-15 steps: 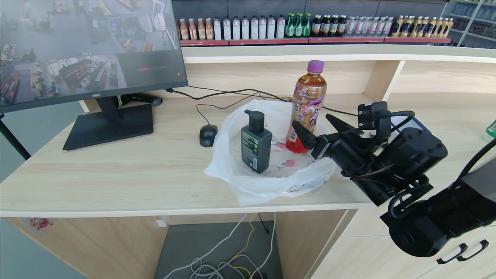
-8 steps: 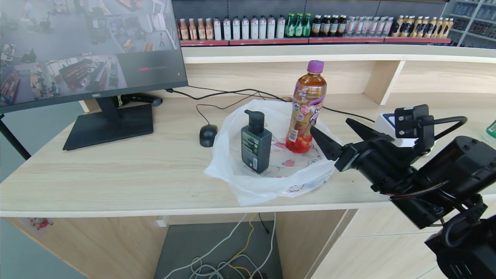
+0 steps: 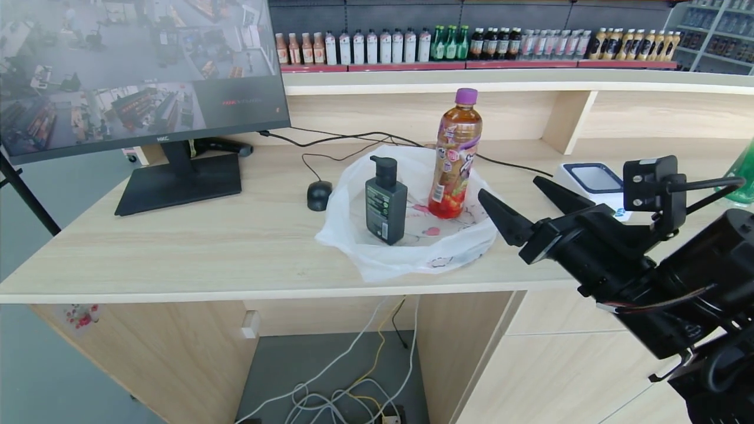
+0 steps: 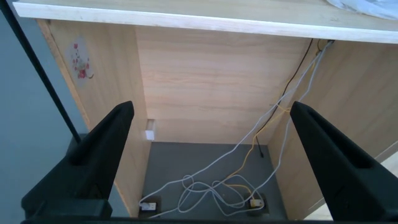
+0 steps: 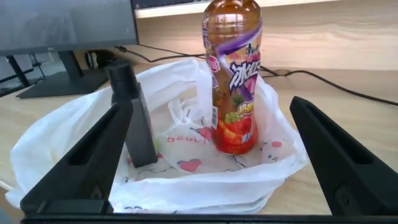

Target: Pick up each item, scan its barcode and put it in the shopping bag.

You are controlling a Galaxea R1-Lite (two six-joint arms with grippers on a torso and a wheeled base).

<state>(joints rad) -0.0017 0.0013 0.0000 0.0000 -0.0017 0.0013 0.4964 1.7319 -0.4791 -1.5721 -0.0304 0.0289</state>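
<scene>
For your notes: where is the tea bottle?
Head view, centre: the tea bottle stands upright in the shopping bag, right of the black pump bottle.

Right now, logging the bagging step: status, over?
Left tool open, below counter. Right tool open, empty, beside shopping bag. Drink bottle, pump bottle upright in bag.

Upright tea bottle [image 3: 455, 154] and black pump bottle [image 3: 386, 203], inside shopping bag [image 3: 400, 262]

Right arm [image 3: 618, 259] outstretched, jaws wide apart; left jaws likewise.
</scene>
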